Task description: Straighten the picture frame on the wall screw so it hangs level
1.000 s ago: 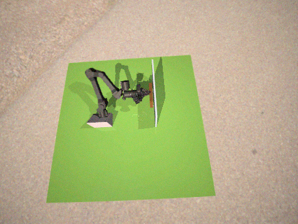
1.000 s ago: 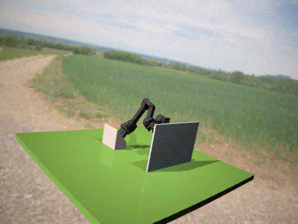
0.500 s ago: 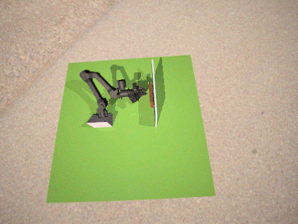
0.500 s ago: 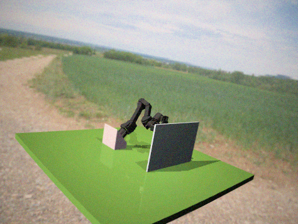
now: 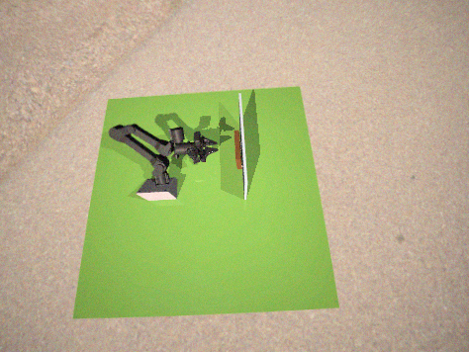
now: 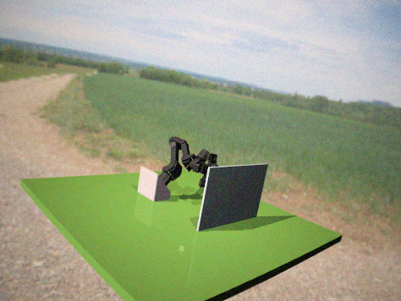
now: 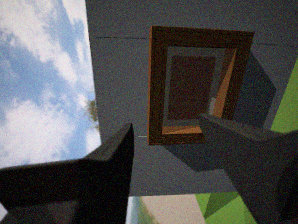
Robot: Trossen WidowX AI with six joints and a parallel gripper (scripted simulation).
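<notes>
Claw first: its 2 fingers stand apart with nothing clamped between them, and in the top view a gap separates their tips from the picture frame. Seen from the wrist, 1 fingertip shows against bare grey panel just beside the frame, while the other overlaps the frame's lower inside edge; that is overlap in the view, not a touch.

Out past the fingertips, the frame is on the face of the upright panel that looks toward the arm. Its brown border has 4 sides, set around a grey margin and a dark red rectangle, and it casts a dark shadow on the panel. I can't tell from these angles whether it hangs level. Over in the exterior view, the panel hides it and part of the claw.

Behind the claw, the black arm bends up and back down to its base block, which shows 1 pale pink side. Both the base and the panel are on the green board, well apart from each other.
</notes>
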